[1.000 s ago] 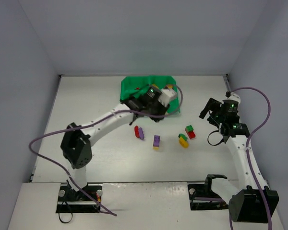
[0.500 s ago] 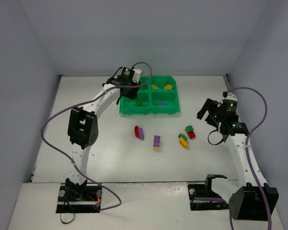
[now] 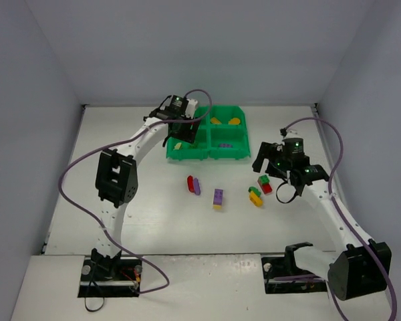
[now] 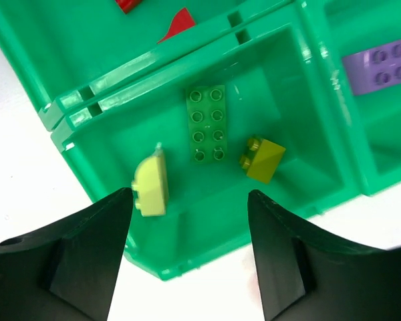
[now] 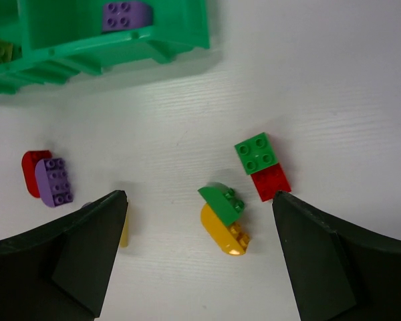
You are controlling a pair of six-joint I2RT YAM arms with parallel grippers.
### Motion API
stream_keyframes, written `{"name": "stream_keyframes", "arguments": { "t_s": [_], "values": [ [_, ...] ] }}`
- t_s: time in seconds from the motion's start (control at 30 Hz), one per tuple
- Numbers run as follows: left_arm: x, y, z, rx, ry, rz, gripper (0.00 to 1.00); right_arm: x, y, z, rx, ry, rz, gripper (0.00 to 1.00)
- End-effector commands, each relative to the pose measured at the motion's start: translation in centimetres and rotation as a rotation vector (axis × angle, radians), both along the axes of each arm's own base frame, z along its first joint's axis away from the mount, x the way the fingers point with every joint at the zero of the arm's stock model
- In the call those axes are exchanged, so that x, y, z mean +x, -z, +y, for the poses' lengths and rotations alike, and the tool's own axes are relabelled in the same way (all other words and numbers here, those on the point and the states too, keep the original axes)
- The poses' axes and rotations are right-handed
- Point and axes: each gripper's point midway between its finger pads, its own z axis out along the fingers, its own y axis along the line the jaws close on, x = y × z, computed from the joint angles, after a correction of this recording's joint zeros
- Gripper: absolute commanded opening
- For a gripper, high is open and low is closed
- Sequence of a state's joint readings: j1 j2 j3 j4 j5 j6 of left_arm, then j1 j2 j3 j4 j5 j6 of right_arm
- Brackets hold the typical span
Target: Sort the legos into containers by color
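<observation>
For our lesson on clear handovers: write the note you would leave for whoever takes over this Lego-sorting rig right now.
Left gripper: open, empty, above the tray's near-left compartment.
Right gripper: open, empty, over loose bricks on the table.
Done: three green bricks near-left; red pieces far-left; yellow pieces far-right; purple brick near-right.
Left: four pairs on the table: red-purple, purple-yellow, green-yellow, green-red.

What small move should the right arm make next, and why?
Probably lower the right gripper onto the green-and-yellow brick pair: its fingers stand open and empty, and the pair lies unsorted on the table directly between them.
</observation>
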State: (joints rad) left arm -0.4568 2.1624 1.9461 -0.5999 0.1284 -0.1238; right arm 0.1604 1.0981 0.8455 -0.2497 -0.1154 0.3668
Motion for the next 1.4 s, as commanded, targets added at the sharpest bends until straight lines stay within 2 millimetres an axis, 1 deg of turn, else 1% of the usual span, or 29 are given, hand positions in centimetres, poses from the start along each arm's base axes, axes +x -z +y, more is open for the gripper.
{"name": "stream_keyframes", "arguments": {
  "t_s": [0.0, 0.03, 0.1, 0.13, 0.2, 0.23, 0.27, 0.3, 0.33, 0.37, 0.4, 0.43, 0.47, 0.53, 0.6, 0.63, 0.7, 0.73, 0.77, 0.8, 0.83, 0.87, 0.9, 0.93, 0.97, 1.0, 1.03, 1.13, 1.37],
  "values": [
    [-0.1, -9.4, -0.1, -0.127, -0.031, -0.149, 0.64, 1.8, -2.6, 1.7, -0.004, -0.028, -0.076, 0.86],
    [-0.9, -11.4, 0.3, -0.155, -0.045, -0.172, 0.64, 1.9, -2.5, 2.0, -0.004, -0.037, -0.075, 0.85],
    [-2.3, -12.4, 0.5, -0.197, -0.077, -0.160, 0.64, 2.0, -2.7, 3.2, 0.003, -0.068, -0.084, 0.83],
    [-3.9, -12.8, 0.9, -0.219, -0.084, -0.145, 0.64, 2.0, -2.4, 3.5, 0.001, -0.074, -0.076, 0.82],
    [-5.7, -12.8, 0.8, -0.284, -0.118, -0.107, 0.64, 1.9, -2.1, 4.5, -0.001, -0.096, -0.072, 0.81],
    [-7.5, -12.1, 1.2, -0.303, -0.125, -0.072, 0.64, 2.0, -1.7, 4.8, -0.006, -0.100, -0.064, 0.81],
    [-8.6, -11.8, 0.9, -0.344, -0.145, -0.035, 0.65, 2.0, -1.6, 5.1, -0.008, -0.105, -0.064, 0.81],
    [-9.3, -11.5, 1.0, -0.364, -0.159, -0.024, 0.66, 1.8, -1.5, 5.9, -0.010, -0.126, -0.062, 0.81],
    [-10.3, -11.9, 1.2, -0.387, -0.163, -0.023, 0.67, 1.9, -1.2, 6.2, -0.016, -0.127, -0.058, 0.80],
    [-11.5, -9.9, 1.6, -0.380, -0.184, 0.029, 0.67, 1.9, -1.1, 6.7, -0.015, -0.133, -0.056, 0.79],
    [-12.0, -9.5, 1.9, -0.377, -0.195, 0.037, 0.67, 1.9, -1.1, 7.1, -0.015, -0.141, -0.058, 0.79],
    [-12.6, -9.6, 2.3, -0.380, -0.205, 0.034, 0.67, 1.7, -0.8, 8.0, -0.019, -0.162, -0.049, 0.79],
    [-13.2, -8.1, 2.6, -0.368, -0.229, 0.068, 0.67, 1.7, -0.7, 8.2, -0.023, -0.160, -0.047, 0.79],
    [-13.5, -7.5, 2.4, -0.392, -0.242, 0.085, 0.67, 1.5, -0.2, 9.2, -0.022, -0.179, -0.035, 0.78],
    [-13.9, -6.5, 1.6, -0.427, -0.257, 0.132, 0.67, 1.6, 0.2, 9.2, -0.034, -0.156, -0.031, 0.78],
    [-13.8, -5.7, 1.4, -0.433, -0.287, 0.163, 0.64, 1.6, 0.2, 9.4, -0.030, -0.154, -0.031, 0.78],
    [-13.6, -4.8, 0.9, -0.448, -0.313, 0.192, 0.58, 1.5, 0.2, 9.6, -0.027, -0.147, -0.032, 0.78],
    [-13.3, -3.9, 0.6, -0.457, -0.341, 0.222, 0.56, 1.5, 0.3, 9.7, -0.027, -0.152, -0.031, 0.79],
    [-13.1, -3.8, 0.2, -0.471, -0.351, 0.231, 0.49, 1.4, 0.4, 10.0, -0.030, -0.158, -0.032, 0.79],
    [-12.9, -3.8, -0.2, -0.480, -0.354, 0.235, 0.48, 1.4, 0.4, 10.0, -0.034, -0.156, -0.034, 0.79],
    [-12.7, -3.1, -0.6, -0.481, -0.376, 0.258, 0.48, 1.4, 0.4, 10.0, -0.034, -0.156, -0.033, 0.79],
    [-12.6, -2.9, -1.0, -0.481, -0.384, 0.268, 0.48, 1.3, 0.5, 10.1, -0.037, -0.160, -0.032, 0.79],
    [-12.8, -2.0, -1.8, -0.469, -0.380, 0.289, 0.48, 1.2, 0.6, 10.0, -0.038, -0.159, -0.031, 0.80],
    [-12.5, -2.1, -2.2, -0.469, -0.398, 0.288, 0.48, 1.2, 0.6, 10.0, -0.038, -0.156, -0.031, 0.80],
    [-12.8, -1.6, -2.5, -0.456, -0.402, 0.305, 0.48, 1.3, 0.6, 10.0, -0.038, -0.153, -0.033, 0.80],
    [-12.8, -0.7, -2.8, -0.436, -0.408, 0.323, 0.48, 1.2, 0.6, 9.9, -0.038, -0.150, -0.035, 0.80],
    [-12.8, -0.5, -3.3, -0.420, -0.416, 0.314, 0.48, 1.2, 0.6, 9.9, -0.037, -0.146, -0.035, 0.81],
    [-13.2, 1.0, -3.6, -0.375, -0.435, 0.333, 0.48, 1.0, 0.6, 9.8, -0.035, -0.144, -0.038, 0.81],
    [-13.3, 3.3, -2.4, -0.261, -0.492, 0.336, 0.49, 0.5, 0.9, 9.4, -0.036, -0.140, -0.035, 0.82]
  ]
}}
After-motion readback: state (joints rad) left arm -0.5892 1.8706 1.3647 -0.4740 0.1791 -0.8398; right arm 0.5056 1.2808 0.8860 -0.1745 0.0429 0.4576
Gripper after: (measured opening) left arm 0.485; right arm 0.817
